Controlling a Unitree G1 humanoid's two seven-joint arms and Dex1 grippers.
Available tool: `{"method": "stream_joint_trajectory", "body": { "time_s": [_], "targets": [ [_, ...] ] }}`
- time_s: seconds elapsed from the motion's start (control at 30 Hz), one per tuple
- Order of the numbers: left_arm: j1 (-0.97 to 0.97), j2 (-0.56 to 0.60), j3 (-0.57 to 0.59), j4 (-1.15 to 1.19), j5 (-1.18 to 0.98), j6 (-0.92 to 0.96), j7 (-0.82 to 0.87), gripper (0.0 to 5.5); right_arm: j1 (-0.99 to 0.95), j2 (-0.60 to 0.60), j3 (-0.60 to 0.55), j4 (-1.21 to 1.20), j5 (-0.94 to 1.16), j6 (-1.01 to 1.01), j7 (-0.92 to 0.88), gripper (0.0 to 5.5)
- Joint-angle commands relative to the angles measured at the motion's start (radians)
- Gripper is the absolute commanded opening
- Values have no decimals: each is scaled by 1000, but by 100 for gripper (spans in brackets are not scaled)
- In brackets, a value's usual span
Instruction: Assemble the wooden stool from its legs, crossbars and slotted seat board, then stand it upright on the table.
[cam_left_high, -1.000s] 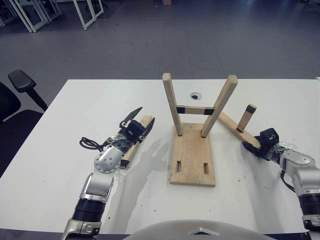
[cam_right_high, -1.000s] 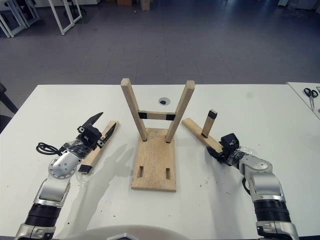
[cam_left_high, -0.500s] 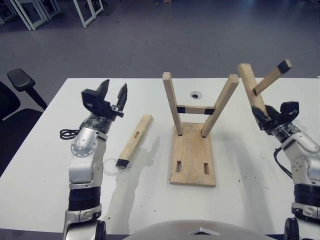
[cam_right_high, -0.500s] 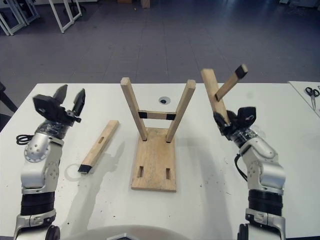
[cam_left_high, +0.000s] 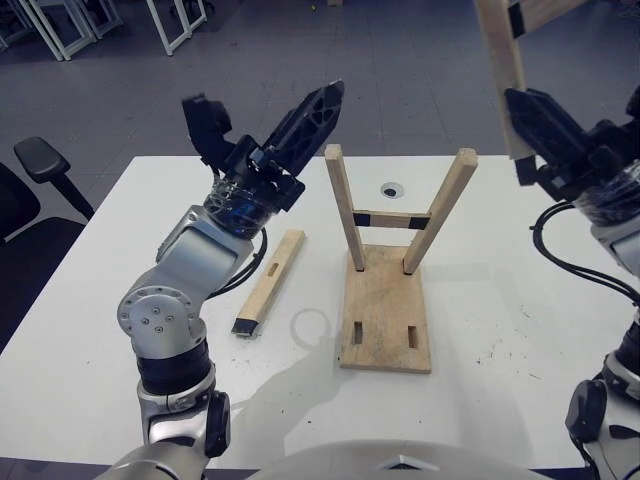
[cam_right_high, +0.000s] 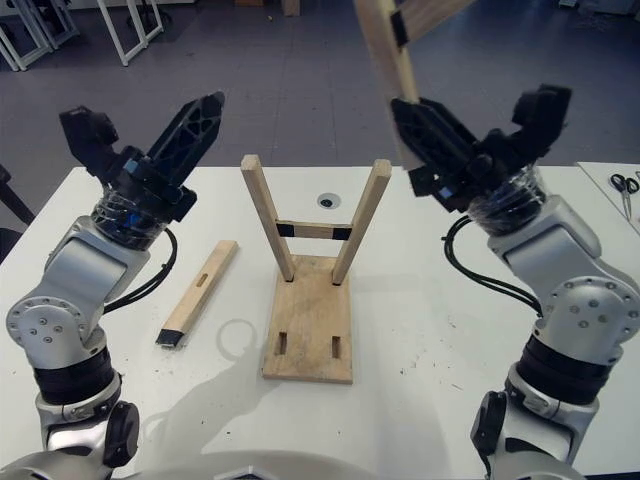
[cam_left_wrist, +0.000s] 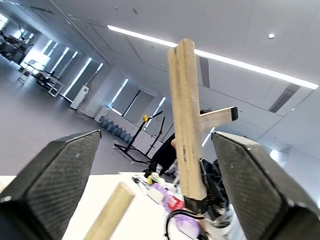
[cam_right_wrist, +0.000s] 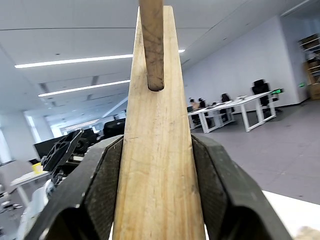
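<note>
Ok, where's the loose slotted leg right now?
In the head views the loose leg lies flat on the table on the robot's left side, just left of the seat board, not touching it.

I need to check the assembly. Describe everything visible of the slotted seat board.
The seat board is a pale rectangular plank of bare wood, lying flat on the white table. Two legs stand in its far end and splay apart toward their tops. They are joined by a crossbar with black ends. Two small rectangular slots at its near end are empty. Nothing else touches it.
</note>
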Motion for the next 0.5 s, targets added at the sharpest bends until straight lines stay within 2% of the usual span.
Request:
{"method": "stream_joint_trajectory", "body": {
  "time_s": [0.03, 0.27, 0.5],
  "targets": [
    [-13, 16, -37, -3, -123, 33, -8, 409, 14, -2, 47, -8, 76, 33, 53, 202],
    [-28, 16, -116, 70, -210, 73, -80, 409, 69, -1, 106, 32, 169, 68, 153, 202],
    [-63, 48, -161, 109, -167, 129, -148, 409, 80, 7, 175, 35, 187, 101, 211, 202]
  ]
}}
